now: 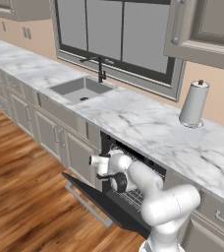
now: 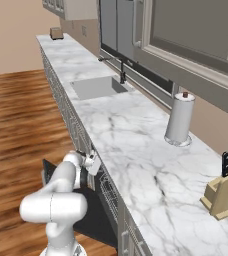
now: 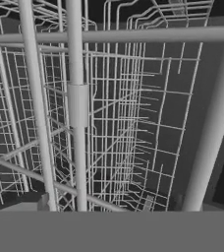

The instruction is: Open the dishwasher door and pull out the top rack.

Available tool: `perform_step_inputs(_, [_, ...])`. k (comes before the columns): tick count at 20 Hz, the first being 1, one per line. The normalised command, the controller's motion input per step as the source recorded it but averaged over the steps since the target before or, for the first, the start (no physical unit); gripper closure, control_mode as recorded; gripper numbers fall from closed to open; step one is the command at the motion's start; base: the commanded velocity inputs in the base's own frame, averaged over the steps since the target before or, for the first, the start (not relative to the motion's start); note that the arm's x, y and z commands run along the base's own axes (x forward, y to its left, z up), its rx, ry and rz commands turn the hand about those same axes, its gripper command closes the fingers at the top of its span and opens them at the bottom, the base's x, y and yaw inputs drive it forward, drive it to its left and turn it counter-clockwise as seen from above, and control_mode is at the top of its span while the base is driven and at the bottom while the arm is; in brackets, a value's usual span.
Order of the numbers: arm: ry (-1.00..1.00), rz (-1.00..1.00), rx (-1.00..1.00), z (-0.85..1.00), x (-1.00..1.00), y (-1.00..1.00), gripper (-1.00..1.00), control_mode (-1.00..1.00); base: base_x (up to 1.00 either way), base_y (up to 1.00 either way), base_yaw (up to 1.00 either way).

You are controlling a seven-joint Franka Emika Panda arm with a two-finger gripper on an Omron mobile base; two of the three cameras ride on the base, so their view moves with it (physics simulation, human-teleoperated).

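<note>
Black dishwasher door [image 1: 101, 199] lowered, wire top rack [image 3: 124, 113] holds nothing visible, gripper [image 1: 95, 160] jaws unclear.

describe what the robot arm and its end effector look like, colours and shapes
The arm is made of smooth, glossy white rounded segments, thick and tube-like, with bulging elbow housings. A dark, near-black ring and round cap mark the wrist. No cables, labels or markings show on it. The end effector is a small white block, seen close to the top rack; its finger details are too small to tell.

Black dishwasher door [image 1: 104, 203], seemingly light-grey wire top rack [image 3: 133, 123], white grey-veined marble counter [image 1: 148, 128].
</note>
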Motion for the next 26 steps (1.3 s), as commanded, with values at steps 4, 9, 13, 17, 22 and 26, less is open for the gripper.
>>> perform_step_inputs(4, [0.05,0.00,0.00,-0.51,0.04,-0.02,-1.00,-1.00,0.00,0.00,0.00])
perform_step_inputs(9, [0.01,0.00,0.00,-0.65,0.00,0.00,-1.00,-1.00,0.00,0.00,0.00])
perform_step_inputs(13, [0.01,0.00,0.00,-0.66,0.00,0.00,1.00,-1.00,0.00,0.00,0.00])
perform_step_inputs(17, [0.01,0.00,0.00,-0.49,0.00,0.00,1.00,-1.00,0.00,0.00,0.00])
perform_step_inputs(22, [0.00,0.00,0.02,-0.45,-0.09,0.00,1.00,-1.00,0.00,0.00,0.00])
perform_step_inputs(26, [0.00,0.00,0.04,-0.38,-0.32,0.16,1.00,-1.00,0.00,0.00,0.00])
